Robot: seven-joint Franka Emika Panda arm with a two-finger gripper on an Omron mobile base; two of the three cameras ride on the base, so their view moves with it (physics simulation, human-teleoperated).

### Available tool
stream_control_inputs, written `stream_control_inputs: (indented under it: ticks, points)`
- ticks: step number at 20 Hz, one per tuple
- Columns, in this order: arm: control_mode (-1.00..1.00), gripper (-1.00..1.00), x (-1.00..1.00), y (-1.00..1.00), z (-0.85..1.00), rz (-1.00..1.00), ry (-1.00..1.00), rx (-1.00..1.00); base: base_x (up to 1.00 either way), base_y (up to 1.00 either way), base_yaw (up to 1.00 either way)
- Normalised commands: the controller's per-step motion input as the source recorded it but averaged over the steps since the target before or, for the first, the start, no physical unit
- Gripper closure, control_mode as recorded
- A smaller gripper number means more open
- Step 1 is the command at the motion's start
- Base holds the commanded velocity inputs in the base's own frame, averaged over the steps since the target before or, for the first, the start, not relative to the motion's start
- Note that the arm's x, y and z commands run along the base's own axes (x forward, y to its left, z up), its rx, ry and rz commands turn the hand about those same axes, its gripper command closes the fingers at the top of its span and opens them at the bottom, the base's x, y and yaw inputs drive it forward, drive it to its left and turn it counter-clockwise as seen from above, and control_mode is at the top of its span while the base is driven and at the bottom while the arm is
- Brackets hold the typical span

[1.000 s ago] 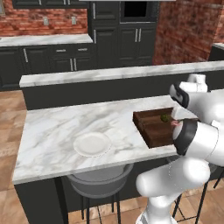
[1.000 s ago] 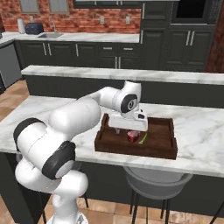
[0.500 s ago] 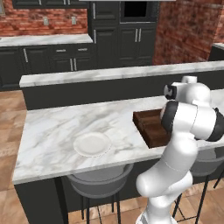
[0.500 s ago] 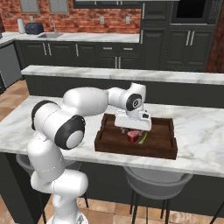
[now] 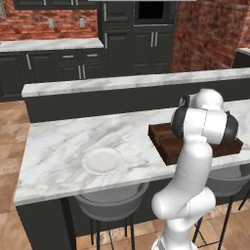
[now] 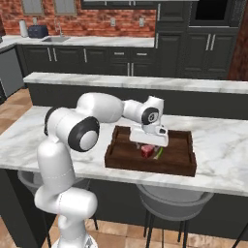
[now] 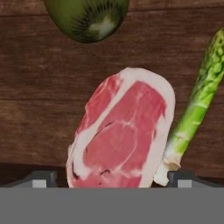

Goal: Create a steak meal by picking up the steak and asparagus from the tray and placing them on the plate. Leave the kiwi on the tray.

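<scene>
Hand view: hand [image 7: 112, 179] spread wide around steak [image 7: 122, 131]; kiwi [image 7: 87, 17] top cropped.

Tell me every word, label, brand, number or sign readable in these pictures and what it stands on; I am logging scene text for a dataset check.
None: no readable text in any view.
The steak, asparagus, kiwi, tray and plate carry no labels.
The gripper and the white arm bear no brand or number.
The cabinets, brick wall and marble counter are unmarked.
</scene>
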Motion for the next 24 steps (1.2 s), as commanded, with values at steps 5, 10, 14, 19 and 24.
stream_control_inputs:
  ticks: [5,10,14,19,24]
  points:
    - [-1.00,-1.00,0.03,-0.02,-0.32,0.00,-0.04,0.00,0.00,0.00,0.00]
    - [-1.00,-1.00,0.00,0.00,-0.34,0.00,-0.07,0.00,0.00,0.00,0.00]
    - [-1.00,-1.00,0.00,0.06,-0.28,0.00,-0.08,0.00,0.00,0.00,0.00]
    - [-1.00,1.00,0.06,0.06,-0.05,0.00,-0.01,0.00,0.00,0.00,0.00]
    - [-1.00,1.00,0.00,0.05,0.00,0.00,-0.03,0.00,0.00,0.00,0.00]
